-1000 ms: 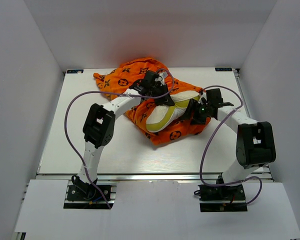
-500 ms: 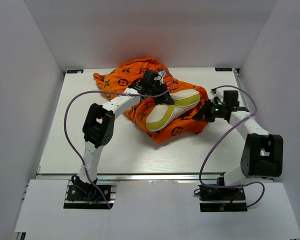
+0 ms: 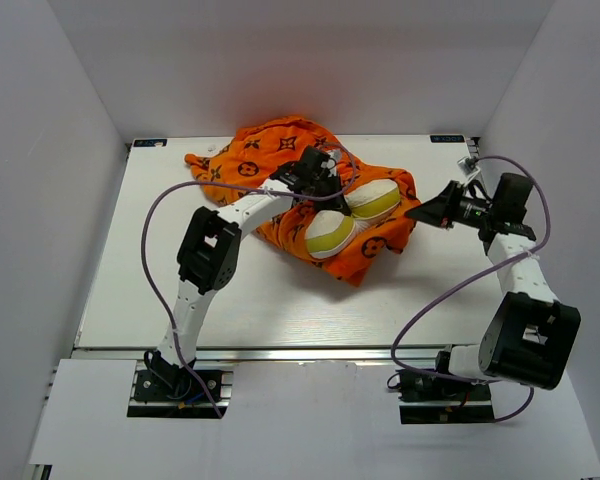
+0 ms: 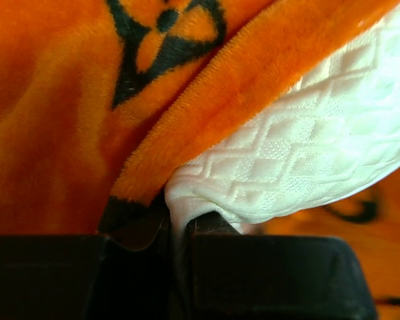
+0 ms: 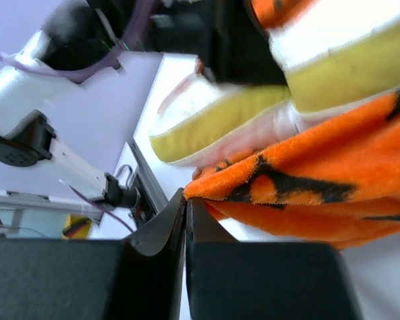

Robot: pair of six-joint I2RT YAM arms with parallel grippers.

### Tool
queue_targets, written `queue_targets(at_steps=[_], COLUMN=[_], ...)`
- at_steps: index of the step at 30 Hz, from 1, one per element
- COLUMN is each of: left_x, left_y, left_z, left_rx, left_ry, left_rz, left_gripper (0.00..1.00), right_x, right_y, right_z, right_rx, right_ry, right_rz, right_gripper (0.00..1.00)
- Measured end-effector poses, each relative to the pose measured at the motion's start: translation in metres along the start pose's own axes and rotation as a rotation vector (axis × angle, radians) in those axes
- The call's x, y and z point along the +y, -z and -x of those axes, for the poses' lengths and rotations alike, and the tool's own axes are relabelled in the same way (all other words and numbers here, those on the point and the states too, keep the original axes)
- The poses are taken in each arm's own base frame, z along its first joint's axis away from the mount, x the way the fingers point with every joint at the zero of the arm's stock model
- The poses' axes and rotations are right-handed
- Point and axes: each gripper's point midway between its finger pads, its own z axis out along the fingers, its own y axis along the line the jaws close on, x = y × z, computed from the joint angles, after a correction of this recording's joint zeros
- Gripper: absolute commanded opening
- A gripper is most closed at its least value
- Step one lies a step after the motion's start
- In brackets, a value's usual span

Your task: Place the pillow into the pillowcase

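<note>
The orange pillowcase (image 3: 270,142) with black motifs lies bunched at the back middle of the table. The white pillow (image 3: 372,200) with yellow edging is folded and sticks partly out of it toward the front right. My left gripper (image 3: 330,188) is over the opening, shut on a pinch of the pillow's white quilted cover (image 4: 307,153), with the pillowcase hem (image 4: 253,80) lying over it. My right gripper (image 3: 418,212) is at the cloth's right edge, its jaws pressed together on the tip of the pillowcase hem (image 5: 267,180). The pillow (image 5: 220,127) shows just beyond.
The white table (image 3: 180,290) is enclosed by white walls on three sides. The right arm reaches close to the right wall. Purple cables loop from both arms. The left arm (image 5: 27,73) shows in the right wrist view.
The right gripper has swung right and back, drawing the pillowcase edge with it. Pillow and pillowcase have changed shape slightly. The left gripper has lowered slightly.
</note>
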Motion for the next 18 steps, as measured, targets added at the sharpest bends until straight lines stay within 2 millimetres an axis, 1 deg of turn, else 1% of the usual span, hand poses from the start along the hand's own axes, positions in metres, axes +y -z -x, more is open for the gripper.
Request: queue_targets(at_steps=[3,4,8,11,16,17,18], left_x=[0.000,0.001,0.005,0.008,0.010,0.011,0.015], left_y=[-0.004,-0.005,0.000,0.007,0.006,0.005,0.004], left_z=[-0.005,-0.009,-0.021,-0.023,-0.023,-0.026,-0.034], left_rx=[-0.016,-0.020,-0.046,-0.060,-0.077,-0.073,-0.048], left_ry=[-0.056,-0.072,-0.129,-0.154,-0.195,-0.206,-0.214], left_rz=[0.019,0.025,0.034,0.043,0.055,0.058,0.069], left_gripper=[0.00,0.00,0.00,0.00,0.00,0.00,0.00], right_x=[0.015,0.018,0.031,0.043,0.065,0.070,0.080], right_y=[0.008,0.010,0.015,0.017,0.021,0.022,0.027], right_z=[0.030,0.038,0.061,0.081,0.103,0.112,0.126], right_rx=[-0.081,-0.098,-0.117,-0.111,-0.097,-0.118,-0.154], right_ry=[0.037,0.037,0.026,0.046,0.114,0.122,0.153], right_rz=[0.036,0.048,0.110,0.159,0.209,0.210,0.208], right_gripper=[0.00,0.00,0.00,0.00,0.00,0.00,0.00])
